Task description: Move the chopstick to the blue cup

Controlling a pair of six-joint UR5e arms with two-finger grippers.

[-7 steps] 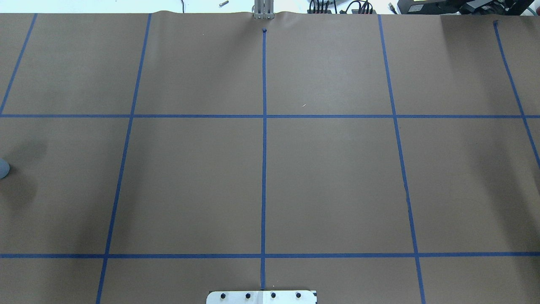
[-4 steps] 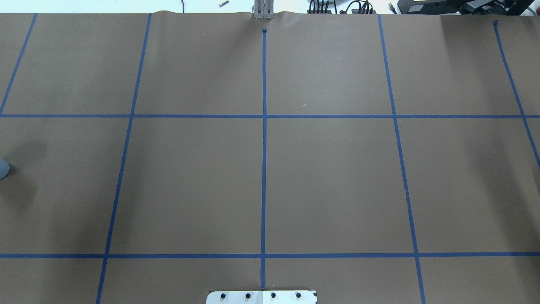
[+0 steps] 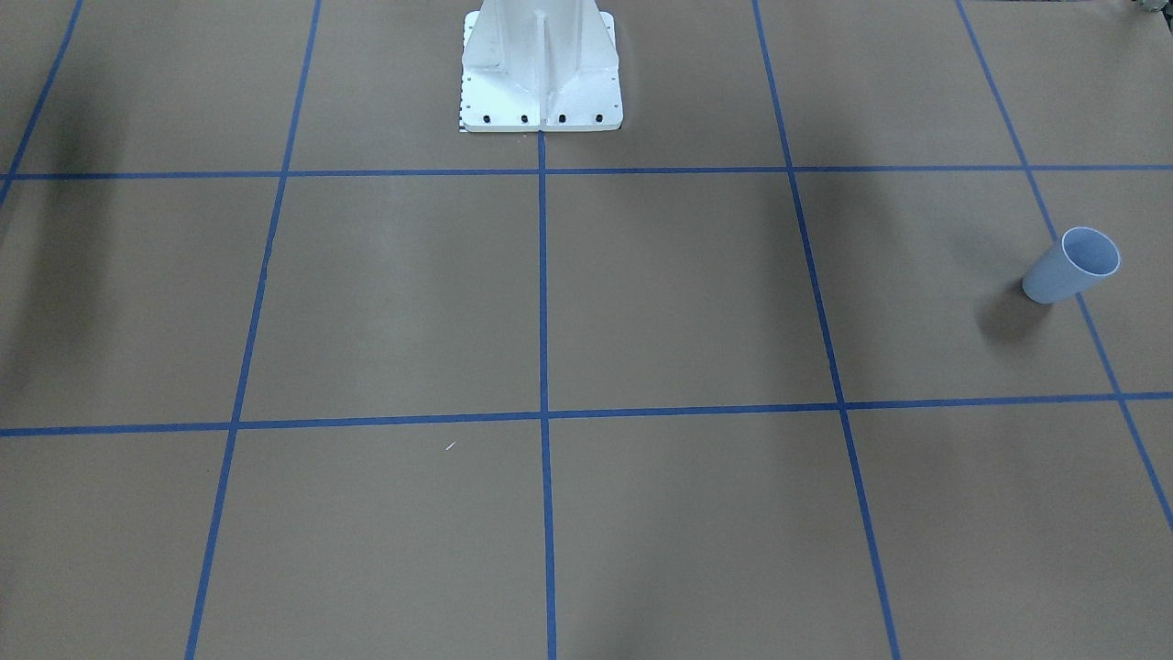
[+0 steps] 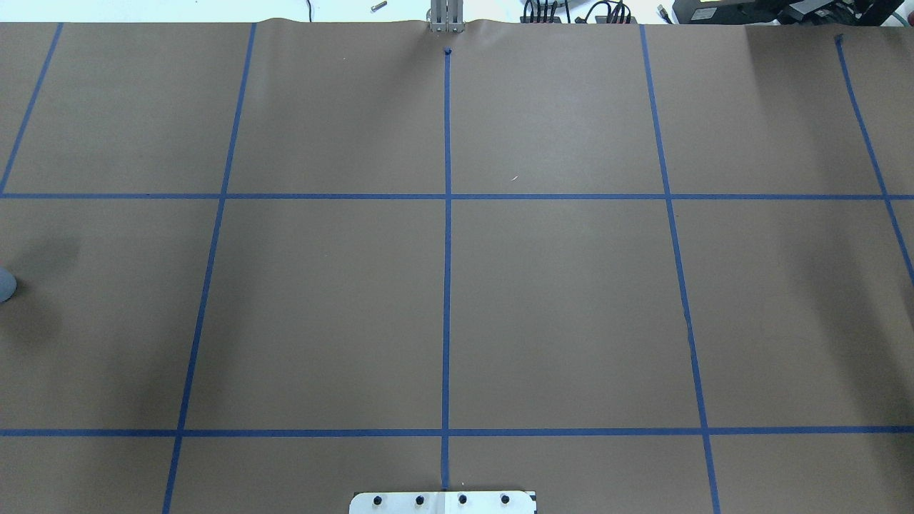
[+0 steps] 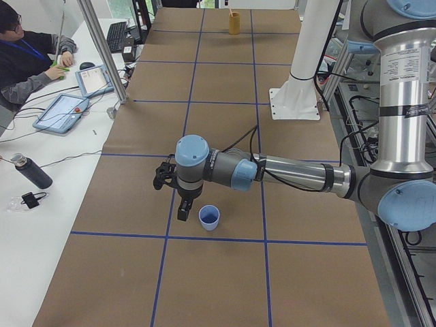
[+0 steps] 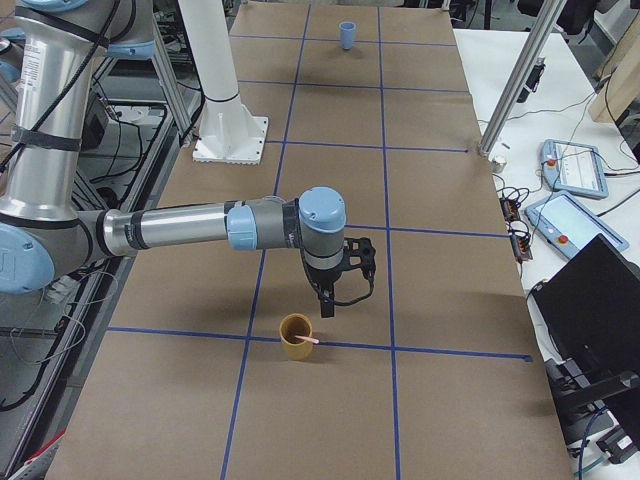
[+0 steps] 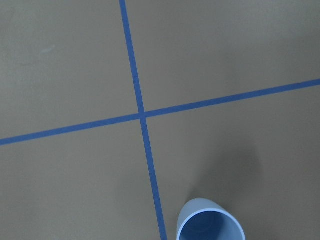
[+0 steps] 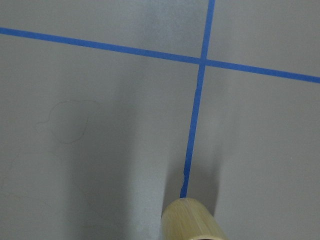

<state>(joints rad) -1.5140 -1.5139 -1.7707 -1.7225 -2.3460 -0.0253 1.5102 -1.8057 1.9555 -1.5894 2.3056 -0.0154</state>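
The blue cup (image 3: pixel 1070 266) stands upright with nothing in it on the brown paper; it also shows as blue cup (image 5: pixel 209 218), blue cup (image 7: pixel 210 226) and blue cup (image 6: pixel 347 35). The left gripper (image 5: pixel 182 210) hangs just beside it, pointing down; I cannot tell whether it is open or shut. At the table's other end the pink chopstick (image 6: pixel 307 341) leans inside a tan cup (image 6: pixel 295 337), its tip over the rim. The right gripper (image 6: pixel 325 303) hovers just above and behind that cup; its state cannot be told. No fingers show in either wrist view.
The white robot base (image 3: pixel 541 69) sits at the table's middle rear. Blue tape lines (image 4: pixel 447 214) divide the paper into squares. A person (image 5: pixel 27 61) sits at a side desk with tablets. A metal post (image 6: pixel 515 90) stands at the far table edge.
Only faint shadows at the far left and right of the paper have shifted slightly. The sliver of blue cup at the left edge stays put.
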